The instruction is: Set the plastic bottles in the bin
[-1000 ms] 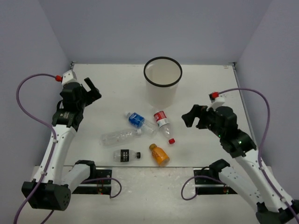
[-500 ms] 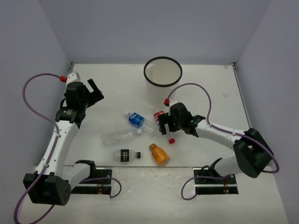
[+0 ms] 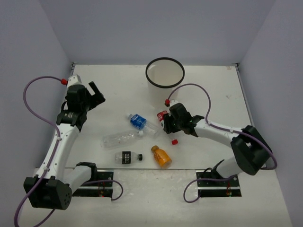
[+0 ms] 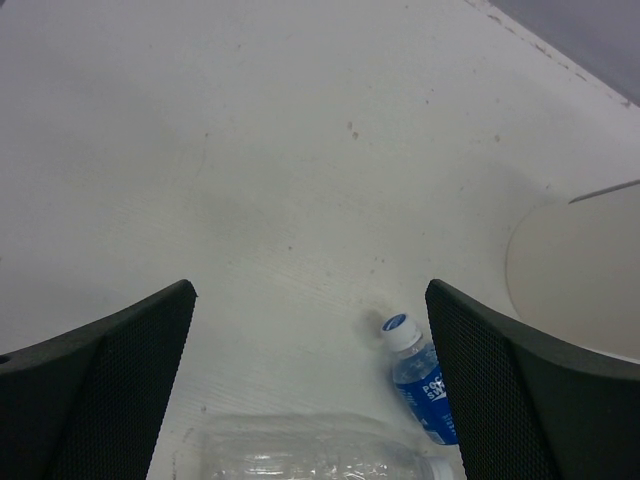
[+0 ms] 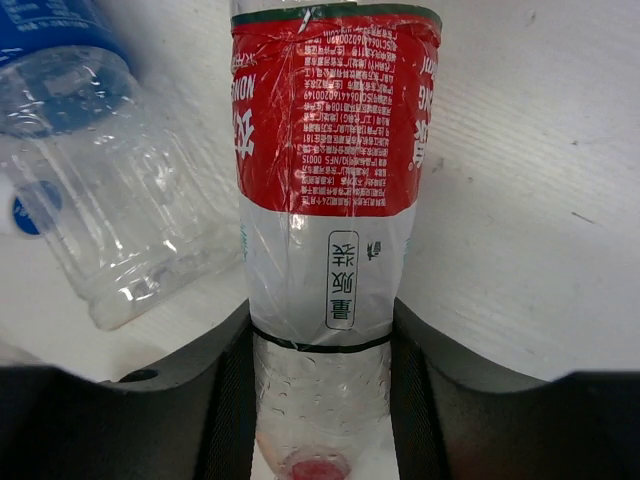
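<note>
From above, the white round tapered plastic bin (image 3: 164, 97) stands by the middle of the far edge of the white tabletop (image 3: 213, 85). The left gripper (image 3: 96, 91) hangs above the tabletop near the left edge, jaws wide and holding nothing. Mid-table, the right gripper (image 3: 166, 124) sits over the red-labelled clear plastic bottle (image 3: 162, 116). The blue-labelled clear plastic bottle (image 3: 138, 121) and the long plain clear plastic bottle (image 3: 122, 138) lie just left of it. Closer to the near edge lie the black-labelled plastic bottle (image 3: 127, 157) and the short orange plastic bottle (image 3: 162, 156).

The left wrist view shows spread fingers (image 4: 100, 390), with the blue-labelled bottle (image 4: 425, 385) and the bin wall (image 4: 580, 270) beyond.

In the right wrist view, the jaws close against both sides of the red-labelled bottle (image 5: 335, 150), which lies on the table.
</note>
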`<action>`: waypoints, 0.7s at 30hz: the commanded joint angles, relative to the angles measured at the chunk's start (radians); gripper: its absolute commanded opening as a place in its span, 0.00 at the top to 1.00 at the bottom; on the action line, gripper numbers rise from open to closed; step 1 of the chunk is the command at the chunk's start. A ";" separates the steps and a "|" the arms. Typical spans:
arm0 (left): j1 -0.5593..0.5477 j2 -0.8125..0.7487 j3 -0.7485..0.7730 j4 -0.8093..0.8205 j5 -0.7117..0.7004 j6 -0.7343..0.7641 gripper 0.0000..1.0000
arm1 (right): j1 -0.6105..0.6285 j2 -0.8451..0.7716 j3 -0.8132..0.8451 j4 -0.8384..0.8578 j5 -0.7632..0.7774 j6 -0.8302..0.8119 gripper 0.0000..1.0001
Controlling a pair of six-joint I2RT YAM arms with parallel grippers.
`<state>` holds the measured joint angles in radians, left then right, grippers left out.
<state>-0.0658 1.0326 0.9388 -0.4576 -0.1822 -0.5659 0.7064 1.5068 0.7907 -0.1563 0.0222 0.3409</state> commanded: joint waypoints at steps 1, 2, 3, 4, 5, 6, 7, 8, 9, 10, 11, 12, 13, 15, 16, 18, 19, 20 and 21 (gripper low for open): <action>0.008 -0.027 0.002 0.025 0.013 -0.017 0.00 | 0.008 -0.195 0.004 -0.048 0.071 0.006 0.79; 0.008 -0.024 0.003 0.025 0.014 -0.017 0.00 | 0.009 -0.256 0.005 -0.070 0.058 -0.019 0.80; 0.008 -0.021 0.003 0.026 0.017 -0.017 0.00 | 0.011 -0.323 0.010 -0.089 0.019 -0.063 0.79; 0.008 -0.019 0.000 0.027 0.023 -0.017 0.00 | 0.013 -0.370 0.019 -0.103 -0.006 -0.094 0.79; 0.008 -0.018 -0.004 0.030 0.027 -0.017 0.00 | 0.015 -0.411 0.033 -0.118 -0.033 -0.119 0.79; 0.008 -0.016 -0.010 0.037 0.034 -0.017 0.00 | 0.017 -0.470 0.064 -0.142 -0.071 -0.150 0.80; 0.008 -0.015 -0.015 0.045 0.042 -0.018 0.00 | 0.018 -0.524 0.089 -0.158 -0.094 -0.177 0.81; 0.008 -0.012 -0.015 0.042 0.029 -0.028 0.00 | 0.019 -0.558 0.130 -0.165 -0.090 -0.194 0.82; 0.008 -0.007 -0.014 0.034 0.002 -0.043 0.00 | 0.018 -0.590 0.202 -0.173 -0.077 -0.210 0.83; 0.008 -0.004 -0.011 0.029 -0.020 -0.046 0.00 | 0.019 -0.603 0.235 -0.161 -0.054 -0.229 0.82; 0.008 -0.003 -0.009 0.026 -0.037 -0.046 0.00 | 0.018 -0.612 0.263 -0.141 -0.029 -0.255 0.82; 0.008 0.001 -0.005 0.025 -0.038 -0.045 0.00 | 0.017 -0.610 0.302 -0.105 -0.016 -0.262 0.81; 0.008 0.007 -0.002 0.025 -0.035 -0.039 0.00 | 0.013 -0.589 0.367 -0.054 0.017 -0.291 0.81; 0.008 0.017 0.007 0.027 -0.014 -0.035 0.00 | -0.017 -0.491 0.507 -0.037 0.078 -0.324 0.83; 0.008 0.024 0.008 0.026 -0.005 -0.036 0.00 | -0.036 -0.423 0.591 -0.037 0.094 -0.329 0.84; 0.008 0.042 0.016 0.010 -0.021 -0.057 0.00 | -0.086 -0.283 0.790 -0.039 0.069 -0.319 0.84; 0.008 0.048 0.019 0.004 -0.023 -0.064 0.00 | -0.125 -0.206 0.869 -0.039 0.041 -0.299 0.84; 0.008 0.052 0.020 0.001 -0.019 -0.065 0.00 | -0.167 -0.129 0.920 -0.039 0.007 -0.275 0.83; 0.007 0.057 0.018 0.000 -0.012 -0.066 0.00 | -0.207 -0.079 0.977 -0.037 -0.048 -0.242 0.82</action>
<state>-0.0658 1.0702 0.9340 -0.4542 -0.1907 -0.5975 0.6241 1.1786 1.5701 -0.2148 0.0419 0.0668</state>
